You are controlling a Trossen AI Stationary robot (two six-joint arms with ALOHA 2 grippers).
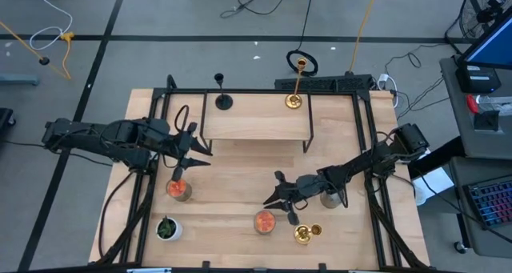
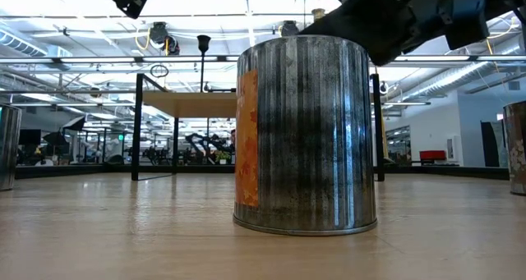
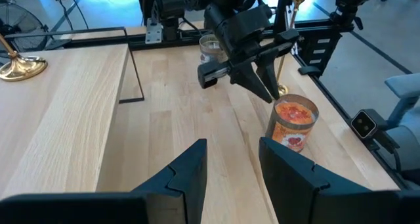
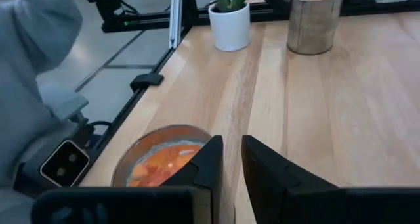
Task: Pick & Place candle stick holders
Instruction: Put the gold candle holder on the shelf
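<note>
One gold candlestick (image 1: 295, 89) stands by its round base on the raised shelf (image 1: 256, 121), at its far right; its base also shows in the left wrist view (image 3: 20, 66). The short black candlestick (image 1: 222, 97) stands at the shelf's far left. The second gold candlestick (image 1: 306, 234) stands on the table near the front edge; its thin stem shows in the left wrist view (image 3: 283, 53). My left gripper (image 1: 200, 153) is open and empty, in the air at the shelf's left near corner. My right gripper (image 1: 274, 191) is nearly shut and empty, above a can (image 4: 164, 161) left of that candlestick.
Three metal cans stand on the table (image 1: 179, 189), (image 1: 265, 222), (image 1: 330, 197). A small green plant in a white pot (image 1: 166, 228) stands near the front left corner. The shelf's black legs (image 1: 307, 137) and the black frame rails (image 1: 364, 129) border the work space.
</note>
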